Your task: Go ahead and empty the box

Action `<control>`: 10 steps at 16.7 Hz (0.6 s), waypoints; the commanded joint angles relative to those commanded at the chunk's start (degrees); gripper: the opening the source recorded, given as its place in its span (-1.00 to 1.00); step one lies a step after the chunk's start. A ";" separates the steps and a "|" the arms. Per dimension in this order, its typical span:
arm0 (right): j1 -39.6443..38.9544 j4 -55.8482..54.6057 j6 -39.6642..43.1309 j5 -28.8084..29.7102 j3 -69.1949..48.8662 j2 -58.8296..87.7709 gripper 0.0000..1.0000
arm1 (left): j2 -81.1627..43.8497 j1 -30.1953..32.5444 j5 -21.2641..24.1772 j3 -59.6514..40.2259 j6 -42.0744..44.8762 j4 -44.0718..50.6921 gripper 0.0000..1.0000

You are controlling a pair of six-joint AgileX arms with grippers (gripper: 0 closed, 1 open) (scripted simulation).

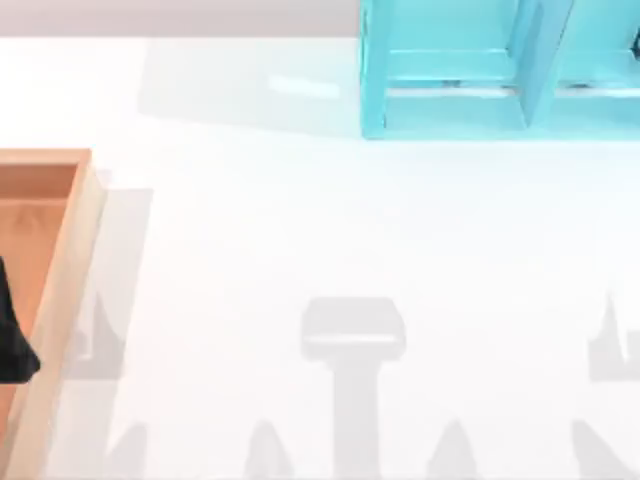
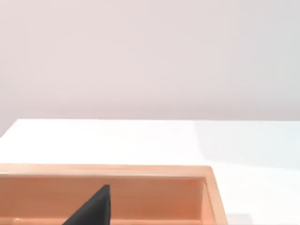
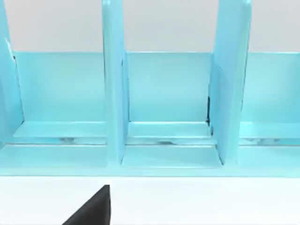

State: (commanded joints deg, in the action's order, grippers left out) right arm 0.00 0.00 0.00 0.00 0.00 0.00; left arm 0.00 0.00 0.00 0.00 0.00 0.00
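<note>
— Where is the box (image 1: pixel 60 290)?

— At nine o'clock on the white table (image 1: pixel 330 220), cut off by the left edge; its orange-brown floor shows between pale walls.

— And my left gripper (image 1: pixel 15 345)?

— A dark shape over the box floor; I cannot tell how its fingers stand. My right gripper (image 3: pixel 91 208) faces the turquoise shelf unit (image 1: pixel 500 65) at one o'clock, fingers likewise unclear.

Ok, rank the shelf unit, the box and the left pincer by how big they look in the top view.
1. turquoise shelf unit, largest as shown.
2. box; the frame edge cuts off both it and the shelf, so their order is unsure.
3. left pincer, over the box, clearly smallest.
</note>
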 joint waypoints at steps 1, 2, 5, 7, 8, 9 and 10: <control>0.00 0.00 0.00 0.00 0.00 0.00 1.00 | 0.00 0.00 0.00 0.00 0.00 0.00 1.00; 0.00 0.00 0.00 0.00 0.00 0.00 1.00 | -0.05 -0.02 0.00 -0.05 0.02 0.05 1.00; 0.00 0.00 0.00 0.00 0.00 0.00 1.00 | -3.76 -1.24 -0.02 -3.70 1.11 3.68 1.00; 0.00 0.00 0.00 0.00 0.00 0.00 1.00 | -9.26 -2.89 -0.06 -8.87 2.60 8.75 1.00; 0.00 0.00 0.00 0.00 0.00 0.00 1.00 | -12.92 -3.91 -0.08 -12.09 3.51 11.89 1.00; 0.00 0.00 0.00 0.00 0.00 0.00 1.00 | -17.16 -5.02 -0.10 -15.63 4.51 15.33 1.00; 0.00 0.00 0.00 0.00 0.00 0.00 1.00 | -21.92 -6.22 -0.13 -19.43 5.59 19.03 1.00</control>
State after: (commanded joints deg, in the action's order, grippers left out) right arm 0.00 0.00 0.00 0.00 0.00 0.00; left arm -21.92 -6.22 -0.13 -19.43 5.59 19.03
